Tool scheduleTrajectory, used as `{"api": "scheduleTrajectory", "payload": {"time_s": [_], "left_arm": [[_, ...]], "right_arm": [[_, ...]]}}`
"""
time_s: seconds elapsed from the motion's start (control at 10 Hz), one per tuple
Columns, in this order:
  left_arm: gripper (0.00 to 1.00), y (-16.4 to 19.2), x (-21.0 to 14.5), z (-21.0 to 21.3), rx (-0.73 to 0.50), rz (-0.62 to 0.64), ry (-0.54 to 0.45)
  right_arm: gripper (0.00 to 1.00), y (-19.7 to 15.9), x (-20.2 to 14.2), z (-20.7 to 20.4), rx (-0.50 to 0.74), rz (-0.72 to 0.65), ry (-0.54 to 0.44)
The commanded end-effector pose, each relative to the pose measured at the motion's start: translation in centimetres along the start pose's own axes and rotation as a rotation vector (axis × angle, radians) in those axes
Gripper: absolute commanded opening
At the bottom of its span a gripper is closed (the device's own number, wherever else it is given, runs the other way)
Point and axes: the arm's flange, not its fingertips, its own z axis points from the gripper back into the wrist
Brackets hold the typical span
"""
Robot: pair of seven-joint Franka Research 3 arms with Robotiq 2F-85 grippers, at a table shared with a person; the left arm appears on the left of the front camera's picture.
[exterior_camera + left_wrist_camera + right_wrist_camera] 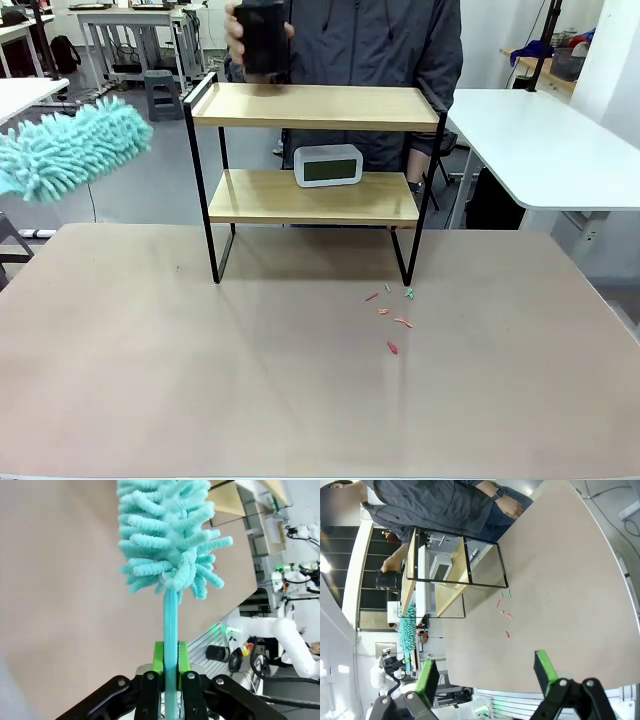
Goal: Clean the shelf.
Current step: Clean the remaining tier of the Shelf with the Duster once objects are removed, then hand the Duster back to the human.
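The shelf (pixel 315 105) stands on the table (pixel 150 380), with scraps (pixel 403 322) just before it. The left gripper (pixel 171 659) clamps a duster (pixel 70 150), its head left of the shelf. The right gripper (pixel 486 670) gapes empty, facing the shelf.

The left pincer (pixel 171 650) is built of black hinged links with 4 silver screws (pixel 150 676) and 2 bright green pads (pixel 158 657) at its tips. The right pincer (pixel 486 659) has the same black links, round screw heads and green pads. The right arm (pixel 292 642) is glossy white, made of rounded tube segments. The person (pixel 350 50) wears a dark grey zip jacket (pixel 400 60) with long sleeves (pixel 440 70) and 2 drawstrings (pixel 386 25), plus a dark wristwatch (pixel 498 493).
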Motion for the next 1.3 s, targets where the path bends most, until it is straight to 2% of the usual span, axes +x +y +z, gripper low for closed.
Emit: {"api": "scheduleTrajectory", "payload": {"time_s": [0.0, 1.2], "left_arm": [[0.12, -2.78, -0.42, 1.99, 0.031, -0.033, -0.034], [0.12, -2.71, -0.29, 1.78, 0.018, -0.036, -0.038]], "right_arm": [[1.00, -0.01, 0.07, -0.05, 0.021, 0.023, -0.009], [1.00, 0.00, 0.00, 0.00, 0.000, 0.000, 0.000]]}}
